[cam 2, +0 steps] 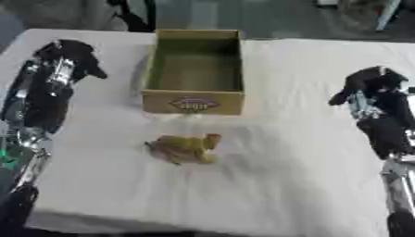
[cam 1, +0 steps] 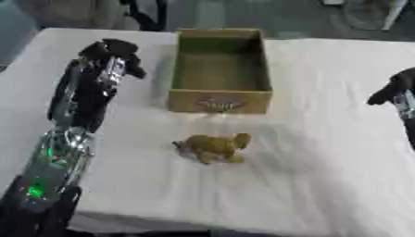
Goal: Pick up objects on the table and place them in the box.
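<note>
A small yellow-olive soft toy lies on the white cloth in front of the box. The open cardboard box stands at the table's middle back, nothing visible inside. My left hand hovers left of the box, black fingers curled downward, holding nothing. My right hand hangs over the right side of the table, fingers curled, holding nothing. Both hands are well away from the toy.
The white tablecloth covers the table, wrinkled around the toy. Dark chair legs and floor show beyond the far edge. The table's front edge runs along the bottom.
</note>
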